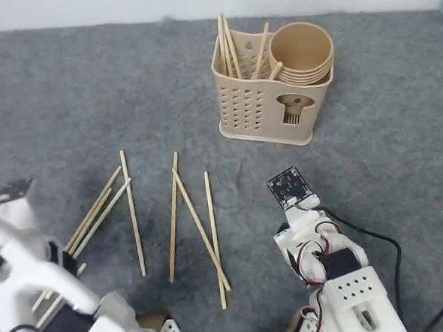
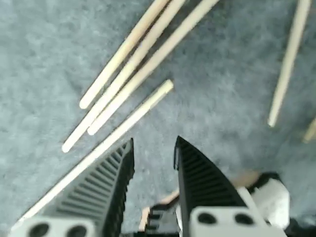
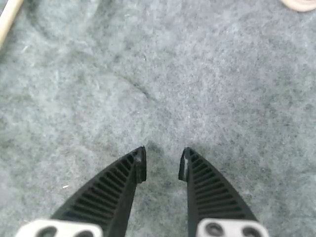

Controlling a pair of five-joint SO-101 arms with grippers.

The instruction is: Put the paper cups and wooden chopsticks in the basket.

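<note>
Cups (image 1: pixel 302 52) already in basket (image 1: pixel 256 111); chopsticks (image 2: pixel 148 106) left on surface (image 1: pixel 66 93), just ahead of left hand (image 2: pixel 154 143), apart, empty. Next: lower, straddle one, close. Right hand (image 3: pixel 163 152) apart, empty.

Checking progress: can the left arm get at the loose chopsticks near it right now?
Probably yes: the left gripper hangs open over the carpet, chopsticks lying just past its tips, nothing between.

No readable text or labels anywhere
</note>
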